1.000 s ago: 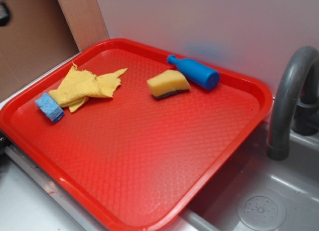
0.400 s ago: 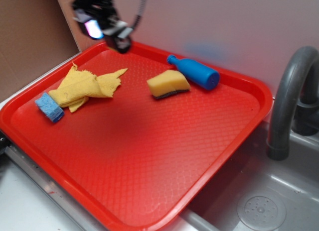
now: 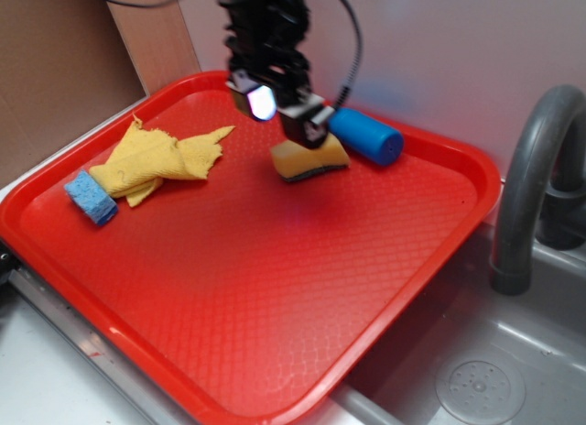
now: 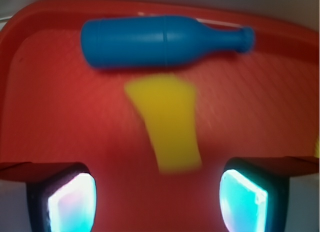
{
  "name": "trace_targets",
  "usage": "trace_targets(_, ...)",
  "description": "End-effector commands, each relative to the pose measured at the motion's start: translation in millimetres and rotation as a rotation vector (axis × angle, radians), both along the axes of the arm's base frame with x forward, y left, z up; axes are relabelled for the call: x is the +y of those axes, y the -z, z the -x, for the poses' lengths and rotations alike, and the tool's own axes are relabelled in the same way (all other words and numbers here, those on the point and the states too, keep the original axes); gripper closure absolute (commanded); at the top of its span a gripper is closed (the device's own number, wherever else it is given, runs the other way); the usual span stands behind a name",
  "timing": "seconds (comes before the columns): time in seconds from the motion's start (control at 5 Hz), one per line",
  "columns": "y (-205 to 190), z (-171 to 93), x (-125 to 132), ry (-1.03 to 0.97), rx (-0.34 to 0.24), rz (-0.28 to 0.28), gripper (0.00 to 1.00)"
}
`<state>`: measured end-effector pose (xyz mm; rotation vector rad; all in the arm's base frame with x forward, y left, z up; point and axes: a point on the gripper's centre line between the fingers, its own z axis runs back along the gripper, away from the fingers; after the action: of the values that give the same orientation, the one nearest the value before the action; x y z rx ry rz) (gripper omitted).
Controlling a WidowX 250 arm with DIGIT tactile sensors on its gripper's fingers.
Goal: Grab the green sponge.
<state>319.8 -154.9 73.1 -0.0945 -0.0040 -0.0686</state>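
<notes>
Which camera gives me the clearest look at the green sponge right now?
The wrist view: the green sponge lies whole, though blurred, ahead of the open end effector, beside the blue bottle. In the exterior view the end effector covers its upper part, but its dark bottom layer shows.

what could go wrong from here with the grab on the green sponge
1. The blue bottle lies right beside the green sponge, so the descending gripper may knock it and set it rolling.
2. The wrist view shows the sponge lying at an angle between the open jaws, so they may close on a corner and twist it.
3. The sponge may skid on the red tray instead of lifting.
</notes>
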Motion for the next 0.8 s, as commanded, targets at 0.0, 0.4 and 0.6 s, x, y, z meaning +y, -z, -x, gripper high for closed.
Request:
trace_targets(0.0, 23, -25, -1, 0.005, -0.011, -0.046, 0.00)
trace_targets(0.4, 52, -31, 23, 0.038, 0.023, -0.110, 1.00)
trace_targets(0.6, 36, -35, 27, 0.072, 0.038, -0.102, 1.00)
